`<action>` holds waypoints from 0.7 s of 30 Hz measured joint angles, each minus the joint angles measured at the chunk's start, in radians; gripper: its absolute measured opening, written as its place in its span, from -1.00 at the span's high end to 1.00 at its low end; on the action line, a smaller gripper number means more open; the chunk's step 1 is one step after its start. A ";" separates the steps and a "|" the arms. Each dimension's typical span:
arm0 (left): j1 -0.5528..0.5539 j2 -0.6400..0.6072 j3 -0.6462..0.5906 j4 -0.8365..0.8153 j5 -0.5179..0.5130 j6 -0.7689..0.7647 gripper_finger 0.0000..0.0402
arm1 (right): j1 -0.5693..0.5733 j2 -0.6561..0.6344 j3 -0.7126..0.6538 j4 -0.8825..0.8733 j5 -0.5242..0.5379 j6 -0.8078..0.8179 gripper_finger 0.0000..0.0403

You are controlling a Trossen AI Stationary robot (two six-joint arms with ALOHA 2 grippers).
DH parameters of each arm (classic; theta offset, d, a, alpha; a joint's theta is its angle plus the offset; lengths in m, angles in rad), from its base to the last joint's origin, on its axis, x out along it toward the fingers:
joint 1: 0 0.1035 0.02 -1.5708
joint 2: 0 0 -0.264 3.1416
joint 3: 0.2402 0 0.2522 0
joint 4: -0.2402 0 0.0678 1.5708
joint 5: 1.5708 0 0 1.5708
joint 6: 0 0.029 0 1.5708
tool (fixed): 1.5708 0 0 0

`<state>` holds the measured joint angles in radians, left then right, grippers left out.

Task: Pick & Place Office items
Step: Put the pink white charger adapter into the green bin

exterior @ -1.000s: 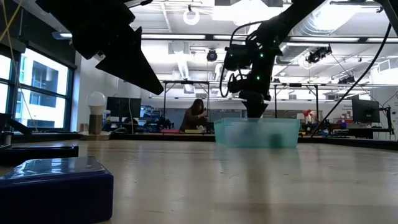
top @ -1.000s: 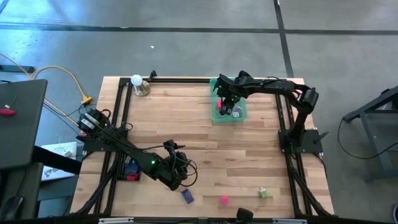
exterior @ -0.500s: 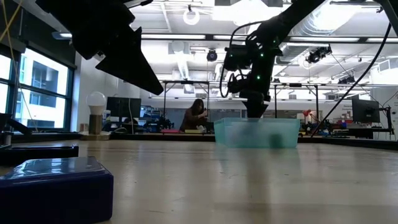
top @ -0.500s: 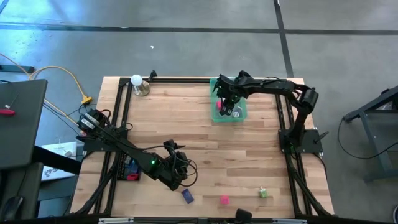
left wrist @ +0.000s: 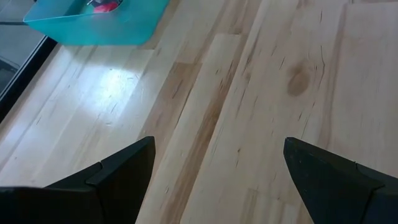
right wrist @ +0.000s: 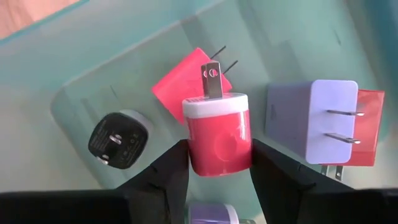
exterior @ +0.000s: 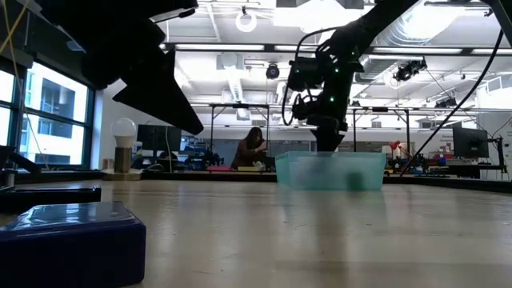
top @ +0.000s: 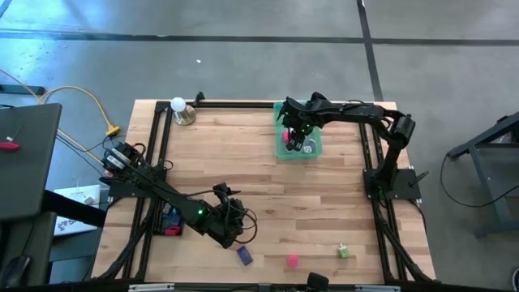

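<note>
Hovering over the translucent green plastic tray (top: 297, 143), our right gripper (right wrist: 214, 163) is pinching a small red and white plug-in wall charger (right wrist: 217, 134) between its fingers (right wrist: 163, 173), one pad on each broad red side, prongs pointing away from the wrist. We are judging the charger to be light, rigid and smooth-shelled, so a squeeze across the flat faces should be holding well, while the rounded corners and metal prongs would be poor places to grip.

Inside the tray, just beside the held charger, we are seeing a flat red charger (right wrist: 189, 78), a black round-cornered charger (right wrist: 118, 141) and a pale lavender charger (right wrist: 311, 115) lying against another red piece (right wrist: 368, 127). All look like hard plastic blocks that will slide rather than deform, and they are crowding each other, so a release here risks landing on a neighbour.

Our left gripper (left wrist: 214, 174) is waiting well away from the tray, above bare wood of the bench (top: 243, 174), with its fingers (left wrist: 124, 171) spread wide and nothing between them. Farther from the tray than that gripper, near the bench's front edge, a dark blue flat block (top: 244, 256), a pink cube (top: 292, 260) and a pale green cube (top: 343, 252) are lying apart from one another. We are expecting those to take a grip best across opposite flat sides.
</note>
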<state>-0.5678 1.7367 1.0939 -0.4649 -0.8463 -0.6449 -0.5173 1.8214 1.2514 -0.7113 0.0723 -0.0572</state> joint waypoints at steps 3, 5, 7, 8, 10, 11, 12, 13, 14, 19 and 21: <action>0.000 0.000 0.000 0.001 0.000 -0.001 -0.73 | 0.000 0.000 0.000 0.001 0.000 0.009 0.26; 0.000 0.000 0.000 0.002 0.000 -0.001 -0.73 | 0.000 0.000 0.000 0.002 0.005 0.009 0.27; 0.000 0.000 0.000 0.002 0.000 -0.003 -0.73 | 0.000 0.000 0.000 0.002 0.006 0.011 0.27; 0.000 0.000 0.000 0.002 0.001 -0.004 -0.73 | 0.000 0.000 0.000 0.002 0.006 0.011 0.27; 0.000 0.000 0.000 0.002 0.001 -0.008 -0.73 | 0.000 0.000 0.000 0.004 0.005 0.009 0.27; 0.001 0.000 0.000 0.002 0.001 -0.008 -0.73 | 0.001 0.000 0.000 0.006 0.004 0.007 0.28; 0.003 0.000 0.000 0.002 0.001 -0.007 -0.73 | 0.004 0.000 0.000 0.006 0.002 0.008 0.28; 0.003 0.000 0.000 0.002 0.001 -0.007 -0.73 | 0.006 0.000 0.000 0.005 -0.003 0.007 0.28; 0.003 0.000 0.000 0.002 0.001 -0.007 -0.73 | 0.008 0.000 0.000 0.006 -0.008 0.002 0.28; 0.003 0.000 0.000 0.002 0.001 -0.007 -0.73 | 0.023 0.000 0.000 0.007 -0.019 -0.020 0.27; 0.003 0.000 0.000 0.002 0.001 -0.007 -0.73 | 0.023 0.000 0.000 0.013 -0.020 -0.020 0.27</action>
<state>-0.5648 1.7370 1.0939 -0.4625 -0.8455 -0.6521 -0.4945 1.8214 1.2514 -0.6979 0.0525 -0.0769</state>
